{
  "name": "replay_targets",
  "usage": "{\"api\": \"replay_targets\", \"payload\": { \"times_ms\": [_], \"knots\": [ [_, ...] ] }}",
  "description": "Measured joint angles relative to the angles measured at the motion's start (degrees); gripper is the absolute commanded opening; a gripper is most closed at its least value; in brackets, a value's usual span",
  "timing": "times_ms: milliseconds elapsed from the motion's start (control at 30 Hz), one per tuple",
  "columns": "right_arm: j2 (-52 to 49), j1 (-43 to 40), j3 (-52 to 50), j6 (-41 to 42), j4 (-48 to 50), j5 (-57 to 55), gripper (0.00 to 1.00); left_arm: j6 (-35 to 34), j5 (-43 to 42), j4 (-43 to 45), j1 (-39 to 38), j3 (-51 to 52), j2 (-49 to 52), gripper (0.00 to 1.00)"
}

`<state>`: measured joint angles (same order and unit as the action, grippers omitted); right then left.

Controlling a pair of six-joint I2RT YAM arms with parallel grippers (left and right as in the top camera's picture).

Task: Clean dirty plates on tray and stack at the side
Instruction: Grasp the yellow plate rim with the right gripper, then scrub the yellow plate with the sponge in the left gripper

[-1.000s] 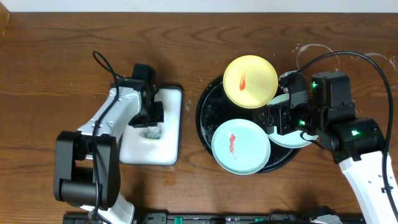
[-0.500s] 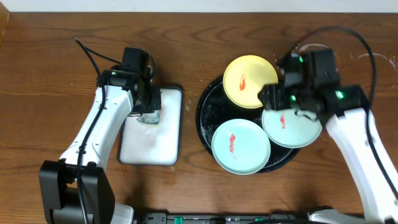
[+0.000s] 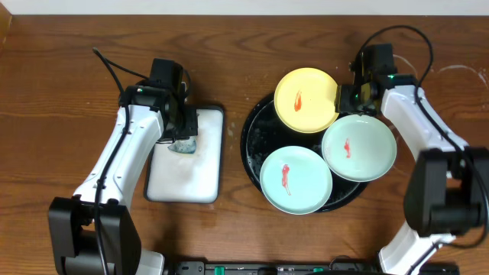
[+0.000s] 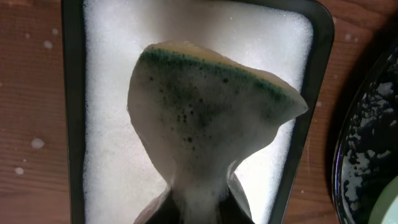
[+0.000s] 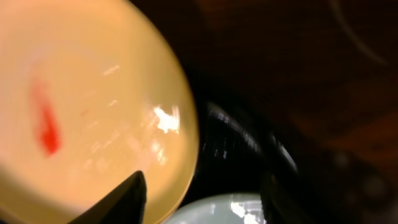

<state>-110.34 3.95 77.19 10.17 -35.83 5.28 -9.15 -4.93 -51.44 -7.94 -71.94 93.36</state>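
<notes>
At wrist views: left pincer pinches sponge; right pincer closing by yellow plate.

Yellow plate w/ red smear; mint plate & 2nd mint plate, each red-streaked. Black tray flecked w/ white suds. Sponge: green edge, pale foam. Sponge tray white, rim seemingly dark. Table: brown wood.

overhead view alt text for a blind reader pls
A yellow plate and two mint plates, each smeared red, sit on a black tray. The right gripper is at the yellow plate's edge; the left gripper holds a soapy sponge over a white tray.
</notes>
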Motion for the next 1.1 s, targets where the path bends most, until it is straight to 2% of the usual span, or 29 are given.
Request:
{"api": "replay_targets", "payload": {
  "times_ms": [67, 133, 267, 300, 500, 733, 867, 900, 933, 967, 1100],
  "knots": [
    [-2.45, -0.46, 0.0, -0.2, 2.01, 1.05, 0.49, 0.0, 0.0, 0.07, 0.0, 0.0, 0.0, 0.08],
    [-4.22, -0.55, 0.0, -0.68, 3.61, 2.51, 0.38, 0.0, 0.0, 0.22, 0.0, 0.0, 0.0, 0.07],
    [-5.68, -0.5, 0.0, -1.18, 4.68, 4.5, 0.05, 0.0, 0.0, 0.37, 0.0, 0.0, 0.0, 0.07],
    [-5.68, -0.5, 0.0, -1.36, 4.74, 4.81, 0.01, 0.0, -0.02, 0.37, 0.0, 0.0, 0.0, 0.07],
    [-5.68, -0.5, 0.66, -0.44, 2.45, 6.1, 0.01, 0.0, -0.02, 0.63, 0.0, 0.0, 0.0, 0.07],
    [-5.68, 0.55, 0.83, 3.98, -6.21, 7.19, 0.01, 0.0, -0.04, 0.72, 0.0, 0.0, 0.0, 0.07],
    [-5.68, 1.77, 0.81, 5.57, -6.54, 8.68, 0.01, 0.0, -0.04, 1.44, 0.0, 0.0, 0.0, 0.08],
    [-5.68, 2.1, 0.81, 5.81, -6.58, 8.72, 0.09, 0.0, -0.04, 1.68, 0.0, 0.0, 0.0, 0.07],
    [-5.68, 2.34, 0.81, 6.27, -6.58, 8.66, 0.22, 0.0, -0.04, 1.81, 0.0, 0.0, 0.0, 0.07],
    [-5.68, 2.54, 0.81, 6.6, -6.56, 8.57, 0.27, 0.0, -0.04, 1.81, 0.0, 0.0, 0.0, 0.08],
    [-5.68, 3.02, 0.81, 6.23, -4.76, 7.5, 0.23, 0.0, -0.11, 2.1, 0.02, 0.0, 0.0, 0.07]
  ]
}}
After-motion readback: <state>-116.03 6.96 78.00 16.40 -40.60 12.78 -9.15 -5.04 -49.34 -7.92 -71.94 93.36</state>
